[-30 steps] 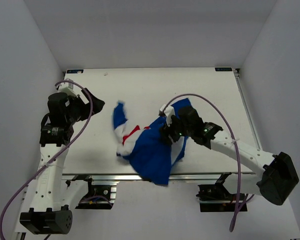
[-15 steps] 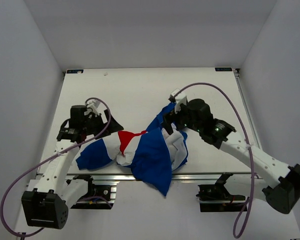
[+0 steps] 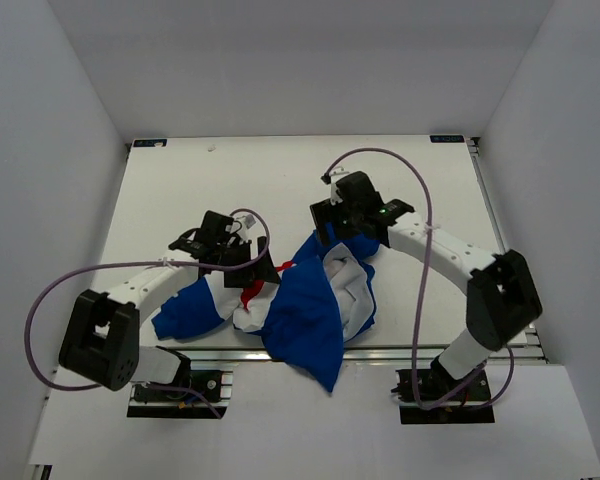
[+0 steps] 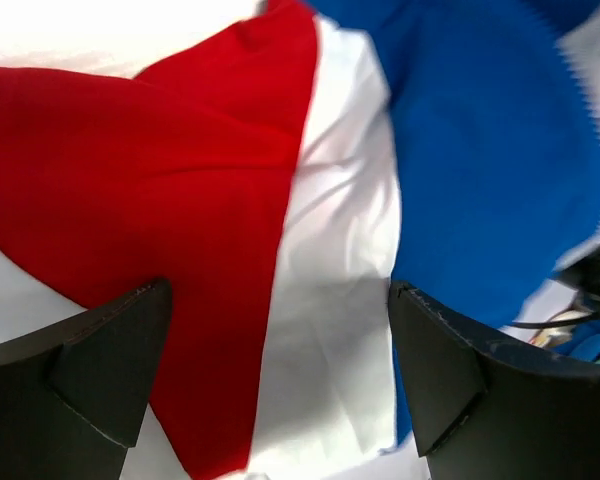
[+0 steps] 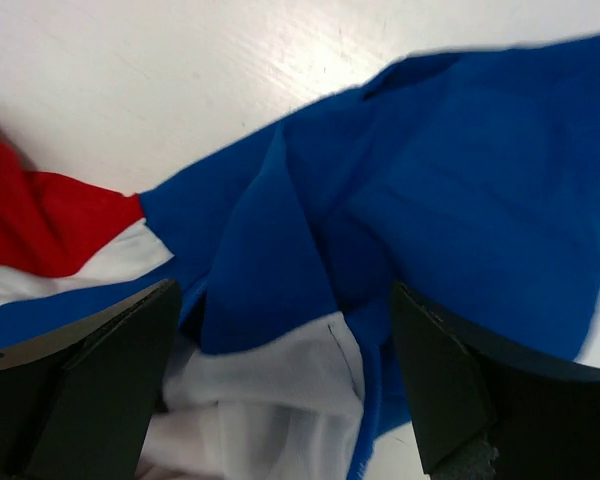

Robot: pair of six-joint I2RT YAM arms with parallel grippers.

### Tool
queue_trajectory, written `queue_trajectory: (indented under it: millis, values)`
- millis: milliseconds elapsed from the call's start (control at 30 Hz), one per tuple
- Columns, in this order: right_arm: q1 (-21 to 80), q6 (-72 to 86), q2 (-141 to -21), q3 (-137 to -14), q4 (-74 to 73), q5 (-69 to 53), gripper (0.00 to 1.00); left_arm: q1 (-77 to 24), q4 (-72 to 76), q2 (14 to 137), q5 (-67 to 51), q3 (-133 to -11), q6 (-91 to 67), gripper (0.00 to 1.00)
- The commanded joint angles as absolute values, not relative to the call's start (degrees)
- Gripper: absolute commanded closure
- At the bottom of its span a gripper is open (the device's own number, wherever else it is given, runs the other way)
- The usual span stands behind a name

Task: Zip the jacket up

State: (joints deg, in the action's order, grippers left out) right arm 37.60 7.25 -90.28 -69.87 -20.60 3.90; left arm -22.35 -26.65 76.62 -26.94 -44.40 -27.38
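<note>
Blue jacket (image 3: pixel 305 310), crumpled (red, white bands)

Crumpled blue, red and white jacket (image 5: pixel 400 190) on white table (image 5: pixel 180 60) between parted fingers (image 5: pixel 90 370)

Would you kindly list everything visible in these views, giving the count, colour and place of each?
Small hooded fabric zip jacket: one, royal blue with red and white bands, crumpled at the table's near edge, a blue part hanging over it.
Flat table: one, white, under the jacket.
Plain enclosure walls: three, white, at the left, far and right sides.
Thin cables: two, purple, one looping along each arm.
Robot arms: two, white with black joints; left arm and right arm both reach to the jacket.
Grippers: two, black; left gripper open over the red and white band, right gripper open over blue folds.
</note>
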Motion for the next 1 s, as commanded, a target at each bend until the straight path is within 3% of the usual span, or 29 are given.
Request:
queue_trajectory:
  millis: [0,33,100,133,167,200,233,267,300,333,367,667,967]
  values:
    - [37.35,12.29,-95.52,-72.06,-20.22,2.55,0.11,-24.43,-25.14,78.47,-26.45,-46.58,-25.14,0.02]
    - [37.18,12.48,-96.67,-72.33,-19.69,2.03,0.12,-24.96,-25.14,79.01,-26.54,-46.67,-24.96,0.03]
    - [37.18,13.27,-99.56,-73.73,-19.69,1.23,0.18,-26.63,-25.14,80.06,-26.54,-46.58,-24.61,0.16]
    - [37.18,13.45,-100.36,-74.0,-19.6,1.14,0.2,-26.98,-25.14,80.33,-26.54,-46.41,-24.7,0.28]
    - [37.18,13.53,-101.85,-74.18,-19.34,0.71,0.29,-27.42,-24.96,80.51,-26.63,-46.23,-24.87,0.53]
    - [37.18,13.54,-101.87,-74.61,-19.16,0.44,0.29,-27.42,-24.7,80.42,-26.63,-46.14,-25.13,0.63]
    - [37.18,13.62,-103.26,-74.71,-18.9,0.44,0.49,-27.42,-24.0,80.16,-26.54,-45.97,-25.31,0.73]
    - [37.09,13.8,-104.4,-75.14,-19.16,0.44,0.76,-27.42,-23.91,79.9,-26.11,-46.23,-25.83,0.95]
    - [37.0,13.89,-104.85,-75.49,-19.42,0.44,0.88,-27.42,-23.99,79.54,-25.58,-46.75,-26.19,1.0]
    - [36.91,14.41,-104.85,-76.11,-19.42,0.7,0.97,-27.42,-24.69,78.58,-23.14,-48.24,-26.54,1.0]
    - [36.83,14.59,-103.81,-76.2,-19.34,1.75,1.0,-27.42,-24.7,77.88,-22.25,-48.86,-26.63,1.0]
    - [36.74,10.82,-82.99,-74.36,-13.89,10.72,1.0,-27.51,-20.66,63.04,-12.66,-57.46,-27.42,1.0]
    - [36.83,4.58,-55.22,-67.5,-3.52,4.68,1.0,-27.51,-15.65,52.48,-16.25,-66.09,-25.4,1.0]
